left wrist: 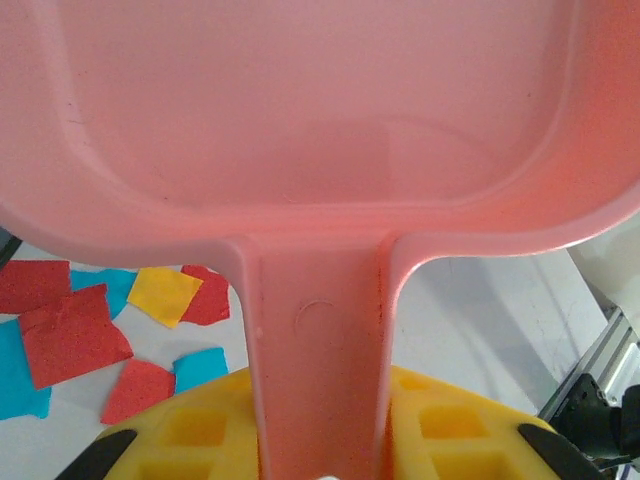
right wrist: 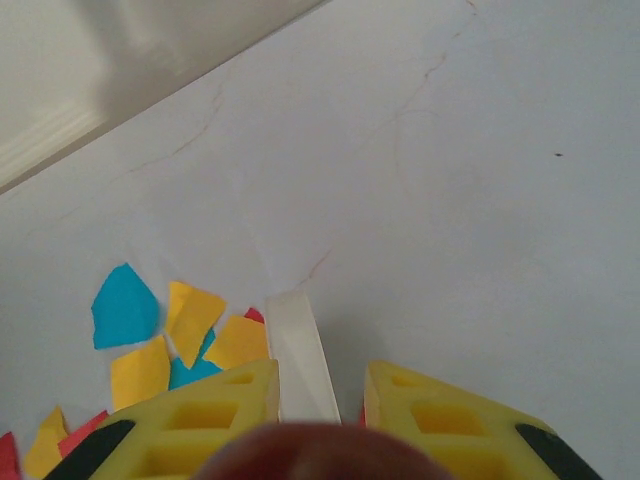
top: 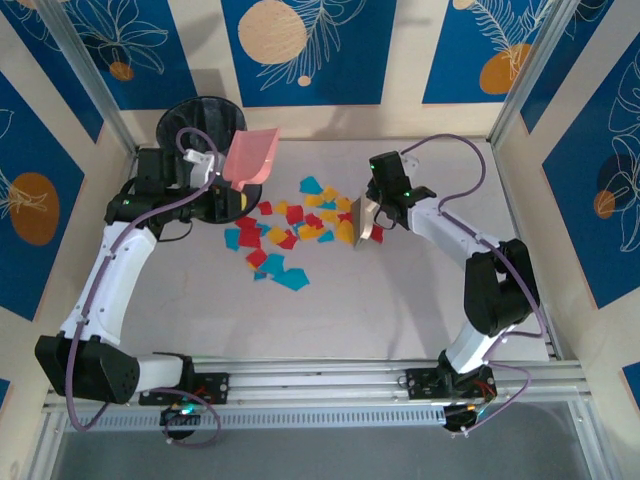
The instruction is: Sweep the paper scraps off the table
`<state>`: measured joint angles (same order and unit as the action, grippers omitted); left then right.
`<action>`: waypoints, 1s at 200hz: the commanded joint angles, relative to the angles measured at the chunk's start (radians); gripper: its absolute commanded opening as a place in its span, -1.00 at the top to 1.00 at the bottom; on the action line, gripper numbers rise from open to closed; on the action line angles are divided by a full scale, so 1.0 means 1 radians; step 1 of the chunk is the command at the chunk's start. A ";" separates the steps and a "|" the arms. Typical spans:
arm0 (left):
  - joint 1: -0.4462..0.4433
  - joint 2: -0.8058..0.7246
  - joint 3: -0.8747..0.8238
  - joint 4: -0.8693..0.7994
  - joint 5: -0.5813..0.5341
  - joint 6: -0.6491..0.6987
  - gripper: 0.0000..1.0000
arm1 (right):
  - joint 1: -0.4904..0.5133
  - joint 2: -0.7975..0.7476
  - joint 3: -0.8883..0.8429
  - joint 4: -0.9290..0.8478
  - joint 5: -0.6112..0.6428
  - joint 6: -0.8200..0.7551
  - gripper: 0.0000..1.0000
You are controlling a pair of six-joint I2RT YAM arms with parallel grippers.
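Paper scraps [top: 285,235], red, yellow and cyan, lie clustered on the table [top: 380,310], slightly left of centre. Right gripper [top: 372,208] sits at the cluster's right edge, jaws closed on a pale flat tool [top: 362,224] that meets the outermost yellow pieces. Left gripper [top: 212,172], far left, is pinched nearly closed on the handle of a pink dustpan [top: 252,157], apart from the scraps at their far-left side. Black round bin [top: 195,125] stands behind it.
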<state>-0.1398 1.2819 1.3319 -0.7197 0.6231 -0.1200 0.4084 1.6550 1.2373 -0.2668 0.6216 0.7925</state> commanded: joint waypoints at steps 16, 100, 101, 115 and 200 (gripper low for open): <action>-0.040 0.012 0.005 -0.029 -0.016 0.046 1.00 | 0.006 -0.096 -0.076 -0.097 0.089 0.014 1.00; -0.151 0.069 0.068 -0.130 -0.130 0.121 1.00 | 0.043 -0.301 -0.193 -0.147 0.113 -0.024 1.00; -0.153 0.070 0.069 -0.132 -0.132 0.122 1.00 | 0.043 -0.304 -0.194 -0.144 0.110 -0.027 1.00; -0.181 0.087 0.082 -0.152 -0.157 0.140 1.00 | 0.044 -0.343 -0.217 -0.077 0.064 -0.077 1.00; -0.357 0.199 0.089 -0.258 -0.353 0.215 1.00 | -0.002 -0.453 -0.283 0.097 0.096 -0.290 1.00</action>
<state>-0.4458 1.4494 1.4048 -0.9146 0.3523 0.0422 0.4366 1.2274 0.9913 -0.2623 0.6559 0.5880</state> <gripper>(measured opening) 0.257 0.262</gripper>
